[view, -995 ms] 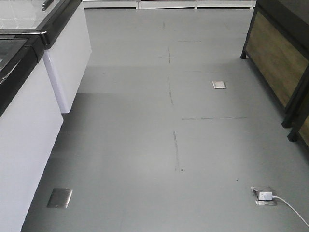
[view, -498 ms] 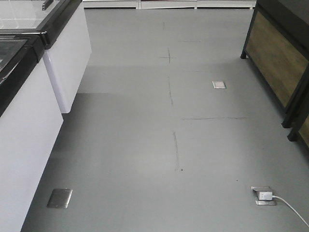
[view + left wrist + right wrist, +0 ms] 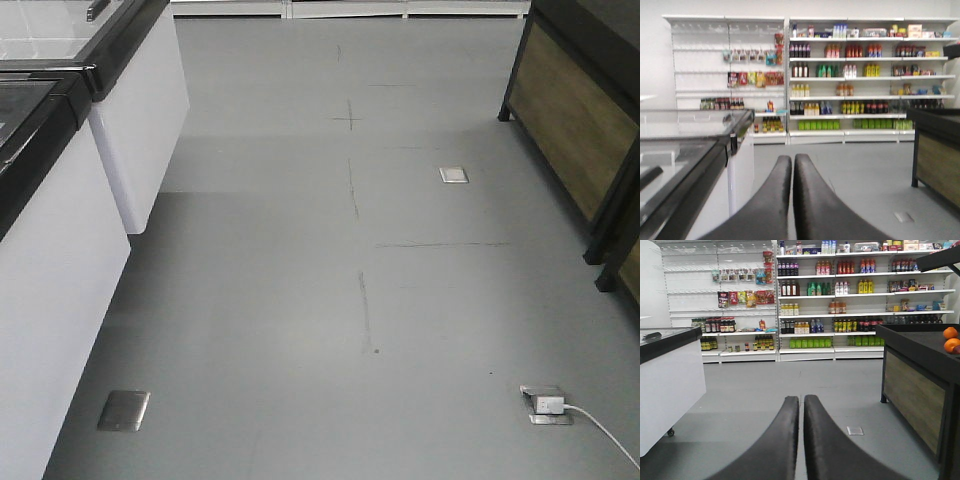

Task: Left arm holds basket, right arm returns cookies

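Exterior front-facing view: no change found. The smooth grey floor (image 3: pixel 300 300), its thin dark hairline marks (image 3: pixel 364 310), the square metal floor plate (image 3: pixel 124 410) and the white plug with trailing cable (image 3: pixel 548 404) sit exactly where they sat one second and half a second ago. Finding: the mobile base is standing, not rolling.

Landmark taken: the white chest freezer with black-framed glass lid (image 3: pixel 60 250). Across the aisle from it stands the black-framed counter with wood-effect panels (image 3: pixel 575 120). Beyond the freezer, at the aisle's far end, a white shelving wall stocked with bottles (image 3: pixel 850 75) faces both wrist cameras.

On the left gripper (image 3: pixel 792 159), the black pointed fingers lie together with only a hairline gap and nothing between them. It is held level, close beside the freezer lid. The right gripper (image 3: pixel 801 399) is likewise together and empty. It sits farther from the freezer and nearer the counter, on which two oranges (image 3: pixel 950 339) rest.

Task items: the light blue slotted plastic basket and the dark navy rectangular cookie box appear in no view, so their location cannot be stated.

Assessment: with the base still and both grippers empty, no part of the task can be credited as in hand. In my judgement the basket must first be found, and the left jaws must part before taking its handle.
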`<state>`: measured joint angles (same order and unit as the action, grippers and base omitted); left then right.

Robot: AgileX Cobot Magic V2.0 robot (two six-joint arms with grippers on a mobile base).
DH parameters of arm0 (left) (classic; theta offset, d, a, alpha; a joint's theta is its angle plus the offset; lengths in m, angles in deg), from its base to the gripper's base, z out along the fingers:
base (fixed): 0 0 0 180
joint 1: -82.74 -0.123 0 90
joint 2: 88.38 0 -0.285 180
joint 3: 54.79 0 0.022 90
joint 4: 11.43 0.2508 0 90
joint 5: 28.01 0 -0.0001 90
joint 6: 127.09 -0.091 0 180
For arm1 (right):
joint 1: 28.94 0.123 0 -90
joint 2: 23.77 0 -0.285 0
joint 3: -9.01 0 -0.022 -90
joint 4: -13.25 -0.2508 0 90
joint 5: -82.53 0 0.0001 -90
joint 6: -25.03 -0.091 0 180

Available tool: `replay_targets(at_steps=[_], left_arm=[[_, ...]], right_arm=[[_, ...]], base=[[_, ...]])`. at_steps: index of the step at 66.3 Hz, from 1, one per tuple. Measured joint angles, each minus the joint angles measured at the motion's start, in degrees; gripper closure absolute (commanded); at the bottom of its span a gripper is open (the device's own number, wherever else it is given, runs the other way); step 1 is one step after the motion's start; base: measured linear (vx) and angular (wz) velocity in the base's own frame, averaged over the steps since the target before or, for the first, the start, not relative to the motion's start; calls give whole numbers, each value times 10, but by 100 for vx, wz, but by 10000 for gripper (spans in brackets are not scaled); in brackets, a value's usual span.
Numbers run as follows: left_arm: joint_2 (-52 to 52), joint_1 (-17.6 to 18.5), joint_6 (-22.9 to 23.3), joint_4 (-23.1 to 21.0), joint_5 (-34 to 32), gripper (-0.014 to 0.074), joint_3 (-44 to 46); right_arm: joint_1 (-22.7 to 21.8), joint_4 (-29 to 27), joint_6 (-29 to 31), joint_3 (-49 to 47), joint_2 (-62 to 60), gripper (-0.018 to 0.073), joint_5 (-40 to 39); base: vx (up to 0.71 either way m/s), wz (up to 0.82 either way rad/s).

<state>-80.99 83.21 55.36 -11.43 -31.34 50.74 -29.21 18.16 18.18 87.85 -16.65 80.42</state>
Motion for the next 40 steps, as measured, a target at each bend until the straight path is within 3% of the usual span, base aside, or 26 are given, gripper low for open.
replay_targets(at_steps=[15,31,40], left_arm=[[65,0,-11,0,9,604,131],[211,0,-11,0,160,603,284],[275,0,-11,0,218,602,309]], right_arm=[[0,0,0,0,0,570,0],[0,0,0,0,0,570,0],[0,0,0,0,0,570,0]], base=[[0,0],[0,0],[0,0]])
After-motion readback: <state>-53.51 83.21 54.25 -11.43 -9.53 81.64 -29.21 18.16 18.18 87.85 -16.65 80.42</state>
